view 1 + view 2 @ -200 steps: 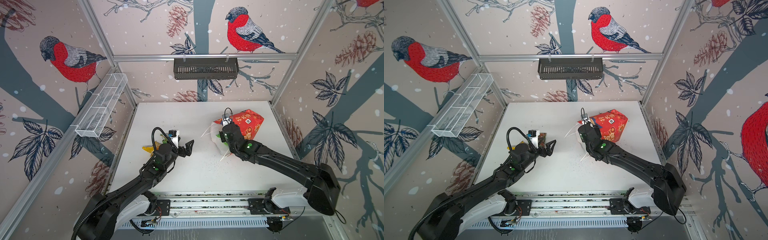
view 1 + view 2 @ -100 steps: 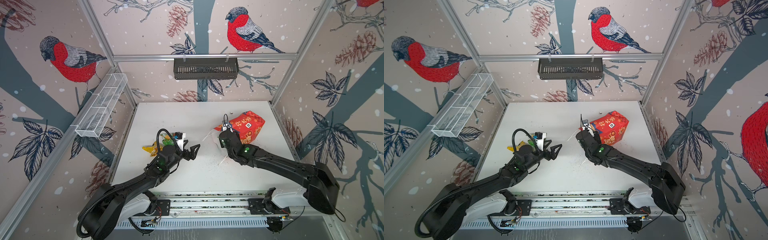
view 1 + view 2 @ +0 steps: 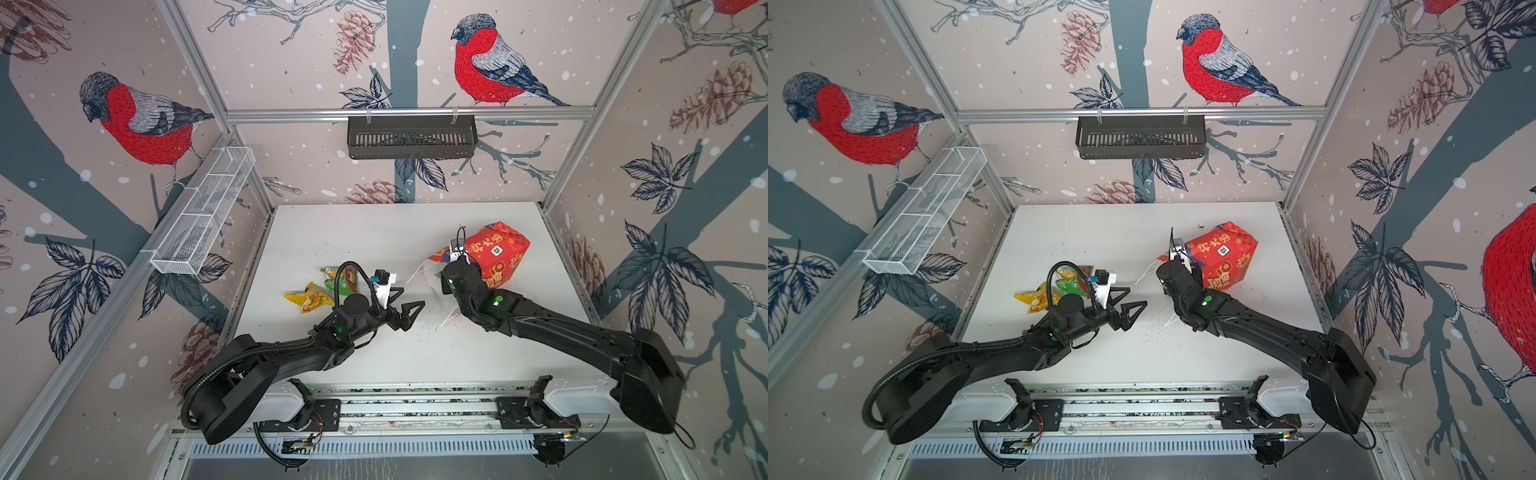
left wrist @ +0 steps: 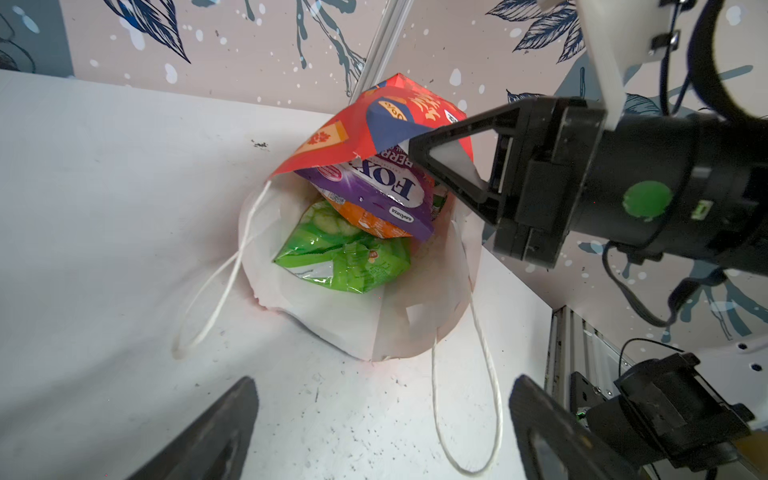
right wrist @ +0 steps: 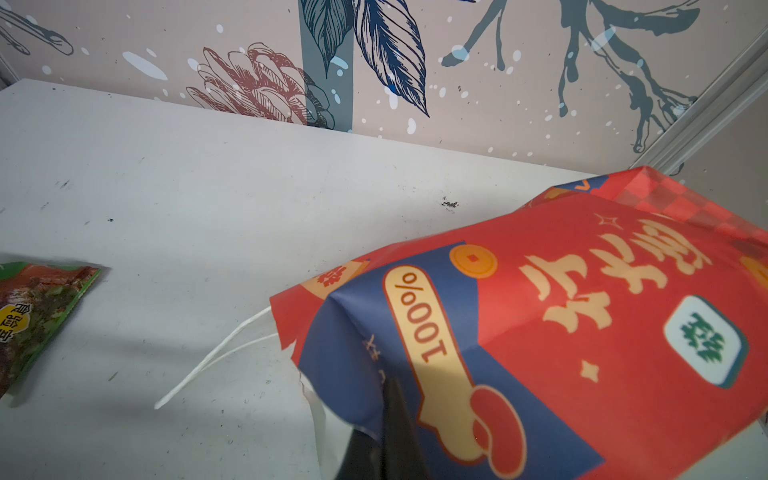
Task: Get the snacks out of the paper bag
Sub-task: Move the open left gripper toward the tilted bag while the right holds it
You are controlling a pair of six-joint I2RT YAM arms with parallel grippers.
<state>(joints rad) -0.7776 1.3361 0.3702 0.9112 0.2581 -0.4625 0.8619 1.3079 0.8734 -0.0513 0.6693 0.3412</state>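
Left pincer [image 3: 413, 297] hangs wide open and empty low over the worktop [image 3: 374, 232], jaws aimed at the mouth of the paper bag [image 3: 498, 253]. Left of it in both top views, two snacks already lie out on the worktop: a yellow packet [image 3: 309, 297] and a green-red packet [image 3: 343, 280], close together. To the right, the bag lies on its side with its white-lined mouth facing the left arm. Inside the mouth three packets are stacked. A bright green packet [image 4: 345, 257] lies lowest and nearest the opening, with an orange packet [image 4: 365, 220] on it and a purple packet [image 4: 374, 191] on top. A sliver of green behind the purple one may be a further packet, though the view is too cramped to tell. The right pincer [image 4: 419, 151] is clamped shut on the bag's upper lip, holding it up like a flap.

Judged by looks, the packets are light, puffy foil, slippery and crinkly, with contents that would crush under a hard squeeze. The green one offers the best hold: its near crimped edge is flat and clear of the paper. The bag is thin, soft paper that could tear at the pinched lip, so it wants a steady hold, no pulling.
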